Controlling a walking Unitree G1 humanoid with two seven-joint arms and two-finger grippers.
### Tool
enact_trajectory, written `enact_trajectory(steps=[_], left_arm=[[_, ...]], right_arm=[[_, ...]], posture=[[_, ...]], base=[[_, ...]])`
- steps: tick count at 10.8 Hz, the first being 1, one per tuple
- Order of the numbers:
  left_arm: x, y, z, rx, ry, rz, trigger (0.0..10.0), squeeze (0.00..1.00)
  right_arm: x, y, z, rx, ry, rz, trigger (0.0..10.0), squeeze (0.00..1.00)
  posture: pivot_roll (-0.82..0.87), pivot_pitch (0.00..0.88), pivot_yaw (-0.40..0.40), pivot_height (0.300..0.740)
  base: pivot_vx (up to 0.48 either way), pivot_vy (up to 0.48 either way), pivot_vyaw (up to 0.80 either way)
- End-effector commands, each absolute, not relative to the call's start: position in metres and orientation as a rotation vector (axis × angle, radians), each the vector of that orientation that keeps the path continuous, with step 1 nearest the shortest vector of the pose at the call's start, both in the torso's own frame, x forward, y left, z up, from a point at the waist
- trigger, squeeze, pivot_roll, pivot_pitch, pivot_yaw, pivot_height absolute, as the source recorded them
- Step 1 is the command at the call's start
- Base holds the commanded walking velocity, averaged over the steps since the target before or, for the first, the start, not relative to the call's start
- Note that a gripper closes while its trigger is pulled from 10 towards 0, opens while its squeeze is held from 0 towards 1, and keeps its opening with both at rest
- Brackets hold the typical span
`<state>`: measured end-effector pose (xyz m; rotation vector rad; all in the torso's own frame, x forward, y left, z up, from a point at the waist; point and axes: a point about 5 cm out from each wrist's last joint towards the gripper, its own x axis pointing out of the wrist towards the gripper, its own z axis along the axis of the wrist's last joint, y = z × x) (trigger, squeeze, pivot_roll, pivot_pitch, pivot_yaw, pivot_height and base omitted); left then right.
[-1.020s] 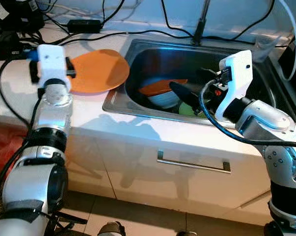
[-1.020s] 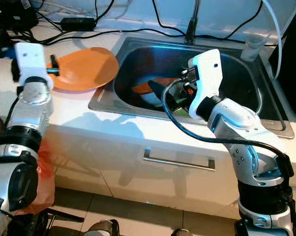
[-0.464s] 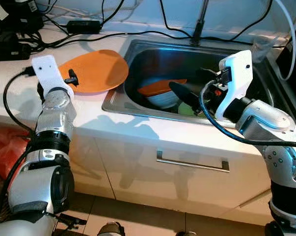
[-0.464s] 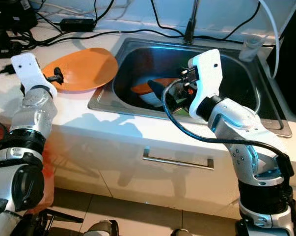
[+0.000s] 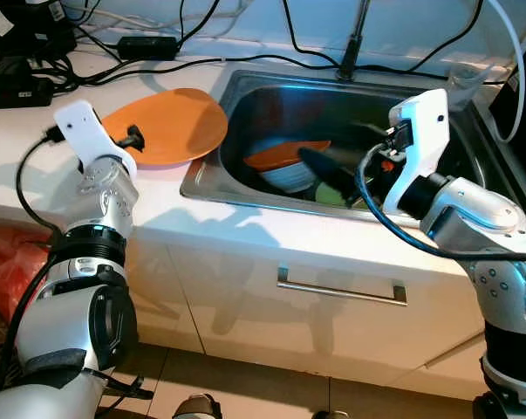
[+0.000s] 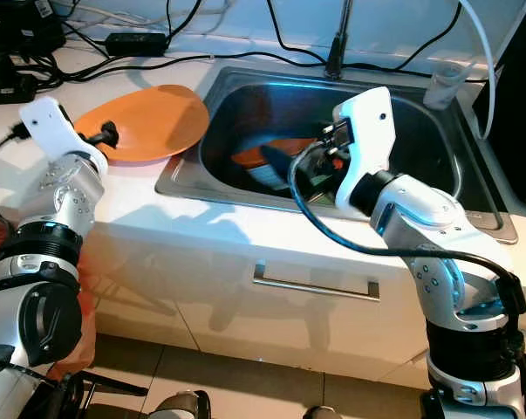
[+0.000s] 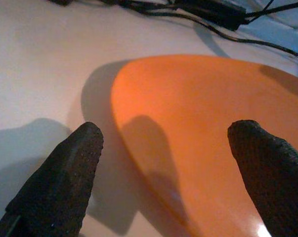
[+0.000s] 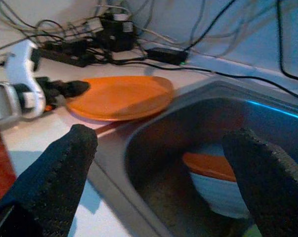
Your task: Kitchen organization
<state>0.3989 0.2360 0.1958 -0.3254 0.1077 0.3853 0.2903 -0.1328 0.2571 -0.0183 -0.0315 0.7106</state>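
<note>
Wrist views show left pincer (image 7: pixel 163 163) released at orange plate (image 7: pixel 208 138), right pincer (image 8: pixel 163 173) released over sink (image 8: pixel 153 143).

I can read no words, labels, brands or numbers anywhere before me: the few pale tags among the cables at the back of my bench (image 5: pixel 36 175) are too small and blurred to make out.
</note>
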Motion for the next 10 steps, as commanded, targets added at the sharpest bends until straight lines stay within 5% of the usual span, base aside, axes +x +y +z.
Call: enact_trajectory(steps=[1,8,10], left_arm=[[0.402,0.231,0.201,-0.369,0.116,0.364,10.0,0.00],[0.406,0.219,0.196,-0.623,0.184,0.318,10.0,0.00],[0.406,0.218,0.193,-0.809,0.207,0.336,10.0,0.00]], right_arm=[[0.286,-0.132,0.260,-0.016,-0.041,0.732,10.0,0.00],[0.285,-0.134,0.259,-0.032,-0.031,0.717,10.0,0.00],[0.285,-0.135,0.259,-0.034,-0.032,0.711,10.0,0.00]], posture=[[-0.04,0.067,0.009,0.740],[-0.05,0.068,0.016,0.740],[-0.05,0.069,0.017,0.740]], base=[[0.000,0.000,0.00],[0.000,0.000,0.00],[0.000,0.000,0.00]])
